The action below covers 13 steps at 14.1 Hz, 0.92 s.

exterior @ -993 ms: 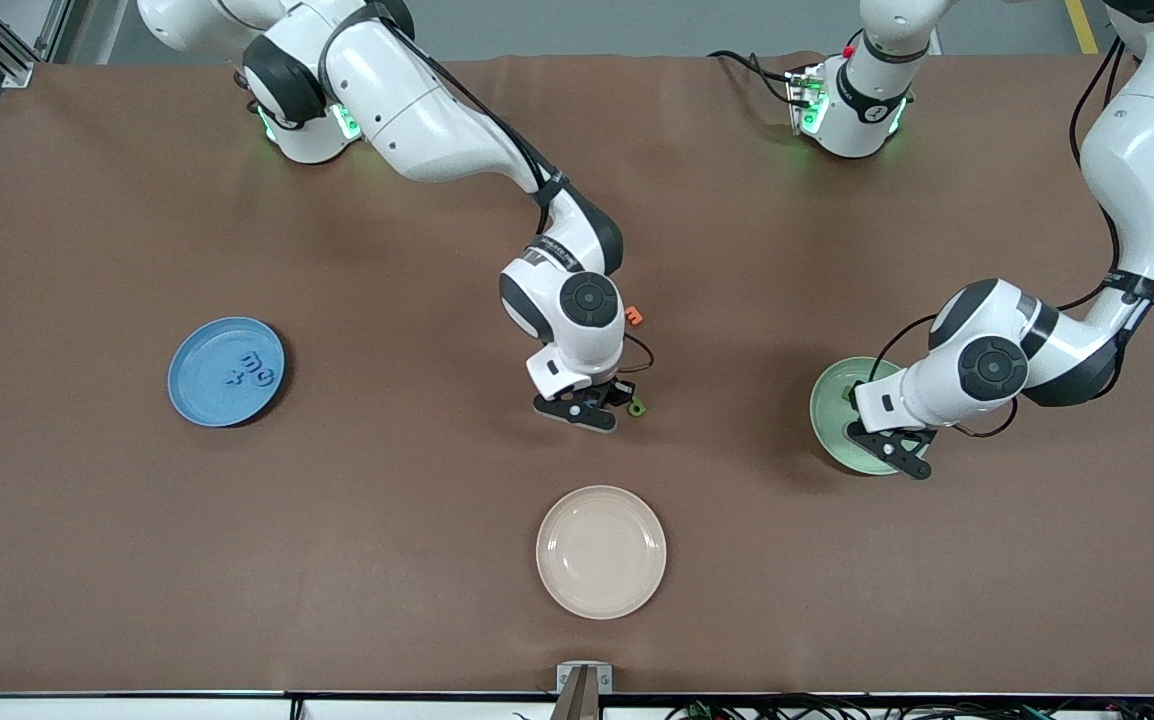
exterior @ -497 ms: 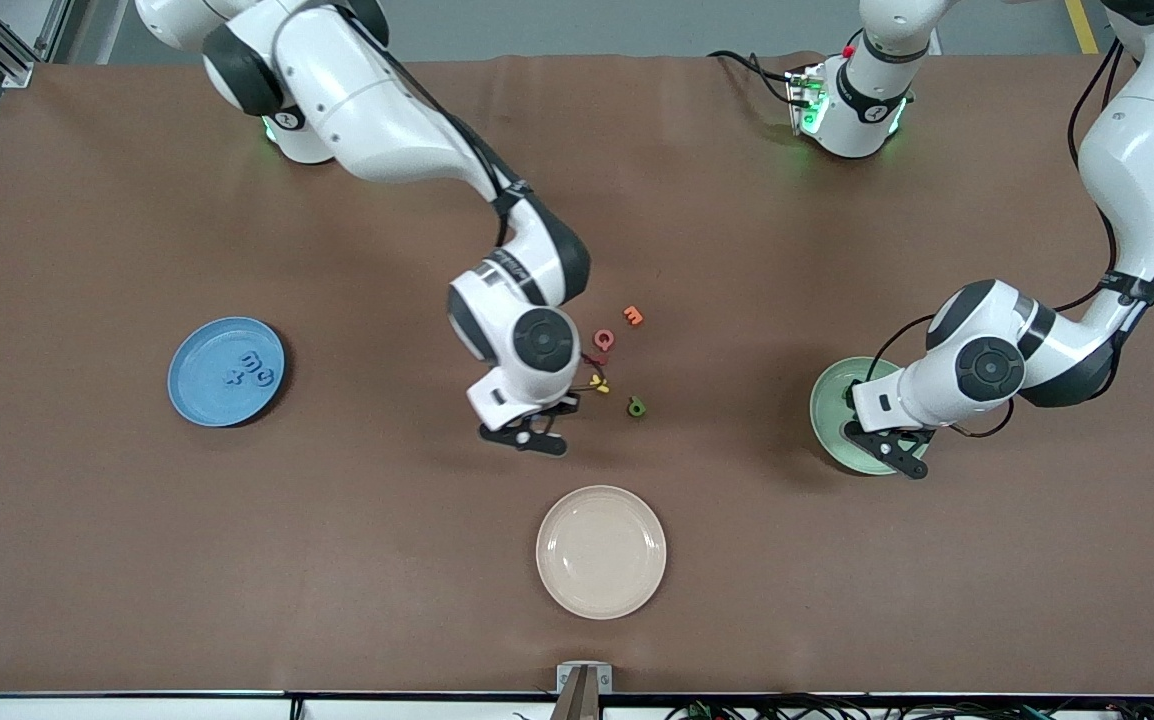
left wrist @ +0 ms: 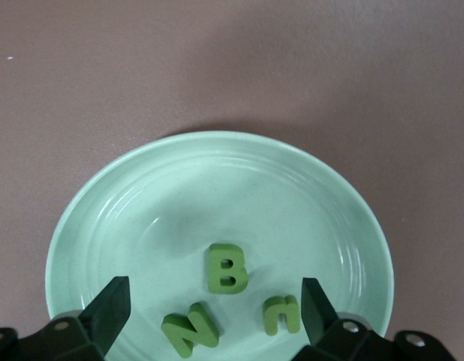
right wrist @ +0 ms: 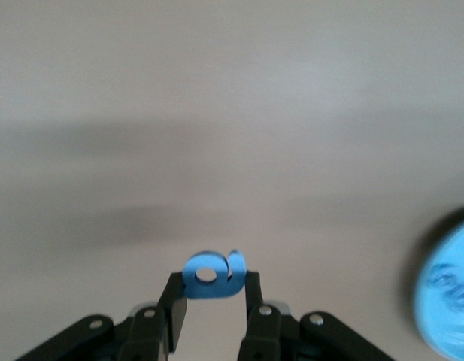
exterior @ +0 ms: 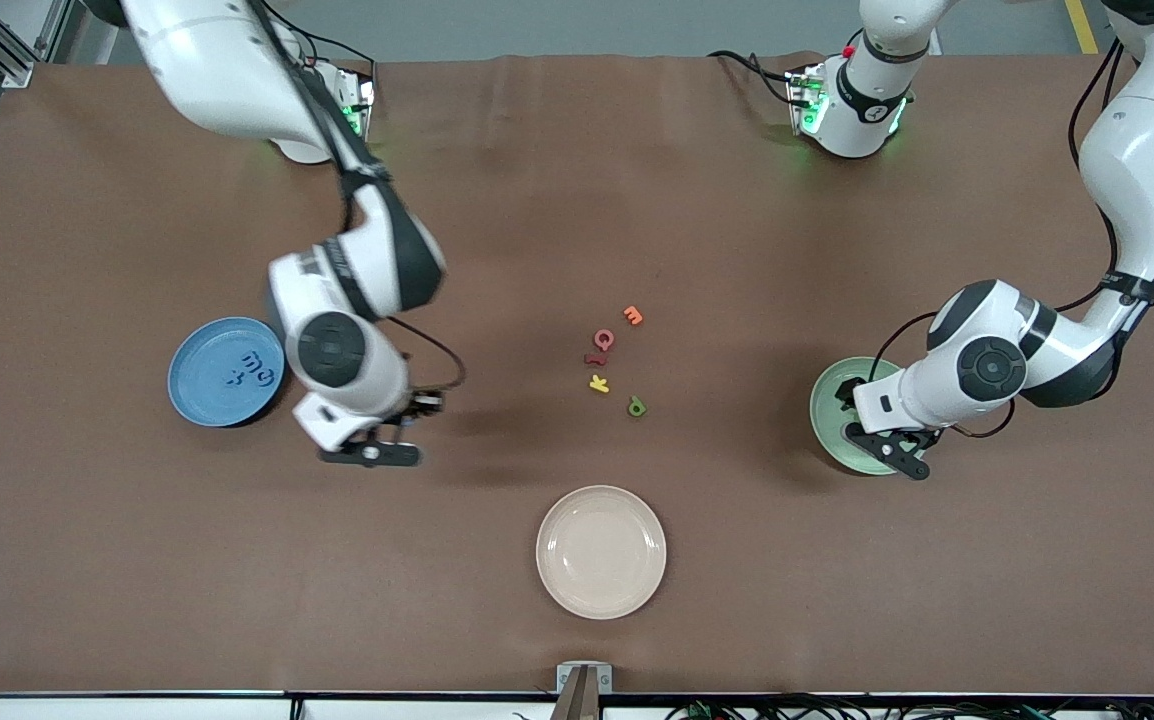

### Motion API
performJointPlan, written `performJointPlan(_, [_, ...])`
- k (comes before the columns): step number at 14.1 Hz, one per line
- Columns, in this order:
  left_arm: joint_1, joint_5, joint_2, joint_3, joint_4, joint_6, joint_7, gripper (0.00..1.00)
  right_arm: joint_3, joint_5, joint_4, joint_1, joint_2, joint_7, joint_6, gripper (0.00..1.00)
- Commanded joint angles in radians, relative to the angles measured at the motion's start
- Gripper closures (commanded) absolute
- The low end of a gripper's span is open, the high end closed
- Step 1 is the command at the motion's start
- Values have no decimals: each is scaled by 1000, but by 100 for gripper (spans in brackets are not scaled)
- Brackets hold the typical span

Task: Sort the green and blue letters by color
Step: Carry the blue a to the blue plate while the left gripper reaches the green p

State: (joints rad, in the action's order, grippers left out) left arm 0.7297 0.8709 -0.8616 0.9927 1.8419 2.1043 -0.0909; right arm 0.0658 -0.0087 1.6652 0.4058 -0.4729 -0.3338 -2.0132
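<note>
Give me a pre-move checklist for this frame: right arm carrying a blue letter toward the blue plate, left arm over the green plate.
1. Right tool shut on the blue letter: ok, the letter sits pinched between the fingertips.
2. Right tool over the blue plate: not ok, it is over bare table beside the plate.
3. Blue plate has room: ok, three blue letters lie on it with free surface around them.
4. Left tool open and free of any letter: ok, its fingers stand apart over the green plate.
5. Green letters in the green plate: ok for three, B, N and a third.
6. All green letters sorted: not ok, one green letter lies on the table among the red, orange and yellow ones.
</note>
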Motion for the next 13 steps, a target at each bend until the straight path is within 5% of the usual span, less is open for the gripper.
performJointPlan(1, [-39,10,16,15,-4,0,-154,0,-24,-2,316,-140,210,218,-125,100])
performJointPlan(6, [-192,5,21,15,-55,-7,-524,0,-23,-2,620,-350,321,548,-370,100])
performJointPlan(11, [-416,2,3,-58,-159,0,-936,0,-23,-2,763,-519,323,789,-551,98])
performJointPlan(12, [-464,-7,0,-83,-177,2,-987,0,-24,-2,763,-541,318,811,-555,89])
performJointPlan(13, [-517,-30,-7,-113,-200,6,-1041,0,-23,-4,763,-551,316,817,-555,44])
